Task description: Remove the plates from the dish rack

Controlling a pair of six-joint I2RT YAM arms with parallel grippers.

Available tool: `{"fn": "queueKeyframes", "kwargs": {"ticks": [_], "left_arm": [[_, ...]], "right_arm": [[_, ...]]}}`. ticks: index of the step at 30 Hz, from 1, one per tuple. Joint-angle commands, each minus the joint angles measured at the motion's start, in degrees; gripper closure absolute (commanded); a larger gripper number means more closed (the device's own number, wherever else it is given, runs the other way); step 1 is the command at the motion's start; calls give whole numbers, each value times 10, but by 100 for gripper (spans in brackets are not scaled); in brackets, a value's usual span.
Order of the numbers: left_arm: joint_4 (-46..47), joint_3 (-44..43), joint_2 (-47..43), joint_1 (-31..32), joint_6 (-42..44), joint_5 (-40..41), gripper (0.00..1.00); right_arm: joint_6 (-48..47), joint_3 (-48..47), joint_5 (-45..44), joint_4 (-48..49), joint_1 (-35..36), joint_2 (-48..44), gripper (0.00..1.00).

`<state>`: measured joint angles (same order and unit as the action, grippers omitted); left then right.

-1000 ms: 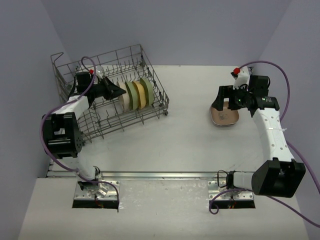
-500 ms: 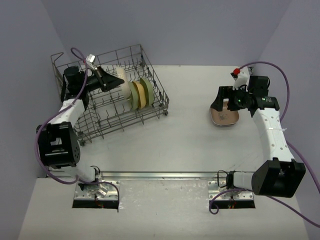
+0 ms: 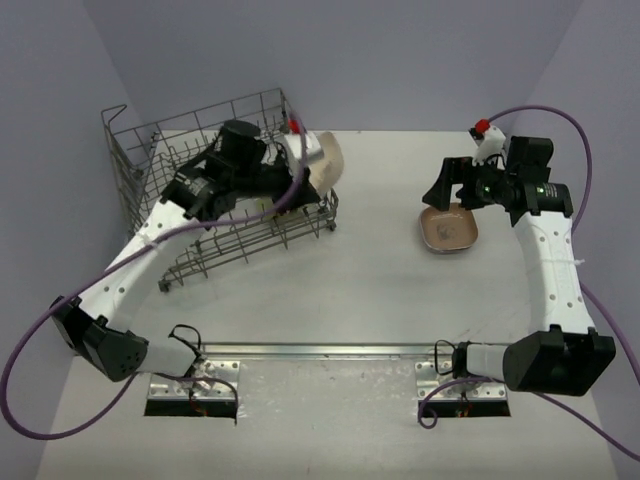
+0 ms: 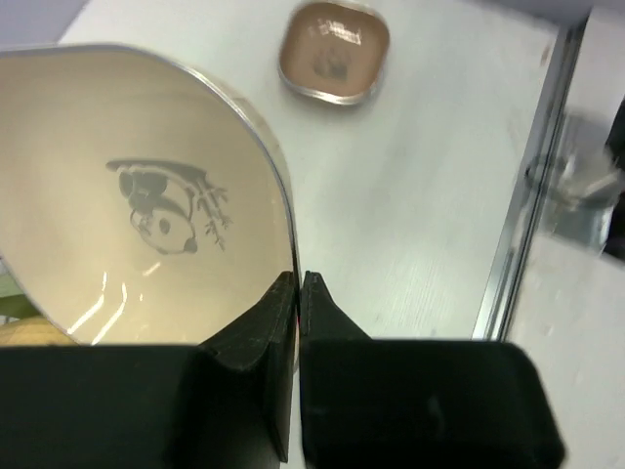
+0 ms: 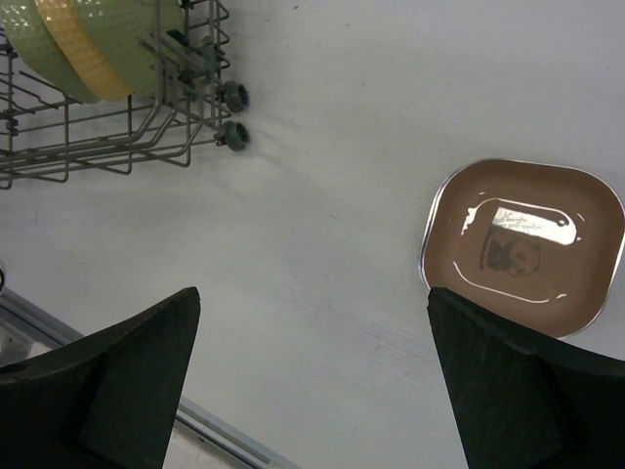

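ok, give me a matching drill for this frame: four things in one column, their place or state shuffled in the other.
Things:
1. cream plate
2. brown plate
3. yellow plate
4. right gripper

Place or state:
A. standing on edge in the dish rack
B. open, holding nothing
C. pinched at its rim by the left gripper
D. lying flat on the table

Pairs: 1-C, 2-D, 3-A, 4-B.

Dish rack (image 3: 215, 250) left, plate (image 3: 448, 228) right

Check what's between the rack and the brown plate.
Nothing: only bare table lies between the rack and the brown plate. It shows in the top and right wrist views.
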<state>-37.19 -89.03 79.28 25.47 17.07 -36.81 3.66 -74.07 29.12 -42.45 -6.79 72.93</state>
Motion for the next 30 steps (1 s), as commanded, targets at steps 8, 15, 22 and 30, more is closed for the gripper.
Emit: {"fn": "queueKeyframes", "kwargs": {"ticks": [8,15,22,30], "left_arm": [[-73,194,-79,381,366,543,100],[-54,250,-80,443,409,565,100],[-61,264,-81,511,401,526,100],[-50,268,-64,552,412,528,100]], "right_arm": [[56,3,54,-56,50,-40,13],[59,97,26,-12,173,-66,16],[-63,100,-6,11,265,-46,19],[-100,75,-36,-2,322,-5,37]]}}
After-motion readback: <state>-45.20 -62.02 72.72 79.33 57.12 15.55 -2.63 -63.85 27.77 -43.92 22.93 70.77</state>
